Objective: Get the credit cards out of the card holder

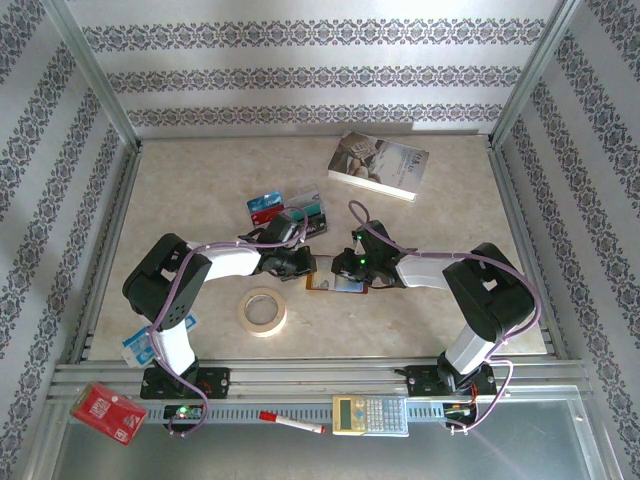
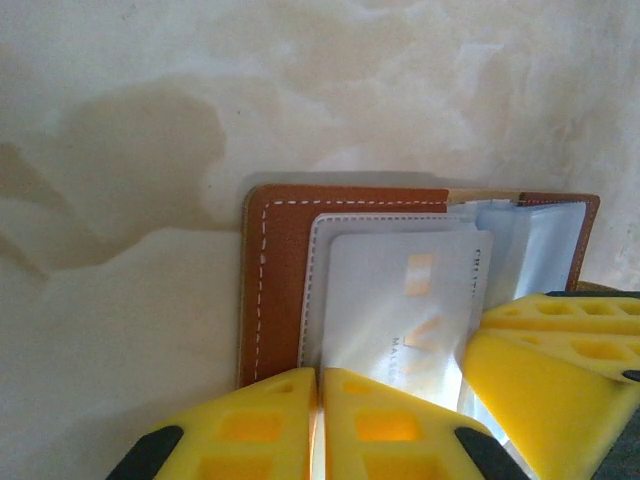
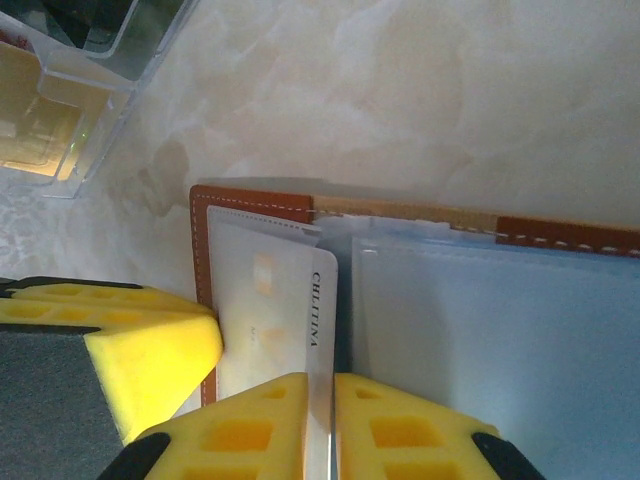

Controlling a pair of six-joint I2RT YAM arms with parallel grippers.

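Far left of the card holder [image 1: 330,286], by the near rim, lie a red packet [image 1: 107,412] and a blue-and-white packet [image 1: 150,346], neither part of the job. A tape roll [image 1: 262,311] sits on the tabletop [image 1: 200,190], near-left of the holder. Beyond the holder and slightly left, credit cards [image 1: 268,207] sit in a clear plastic box, apart from it. I judge those as done.

The left hand [image 2: 318,425] reaches the holder from its left. Its fingers are pressed together, and the stitched edge of a clear sleeve runs into the slit between them, so it appears clenched on the holder, pinning it down. The holder lies spread open mid-tabletop, its brown leather underneath and its sleeves facing up.

In the sleeve beside the holder's leather border rests a pale card [image 3: 265,310], lettered along one edge. The right hand [image 3: 320,432], at the holder's right, has that lettered edge passing between its partly open fingertips. It seems about to grasp this card, most of which lies inside the sleeve, so this one is left to pull. Sleeves farther right look pale blue, and I cannot tell whether they hold more cards.

Beyond and right of the holder lies a book [image 1: 378,165].
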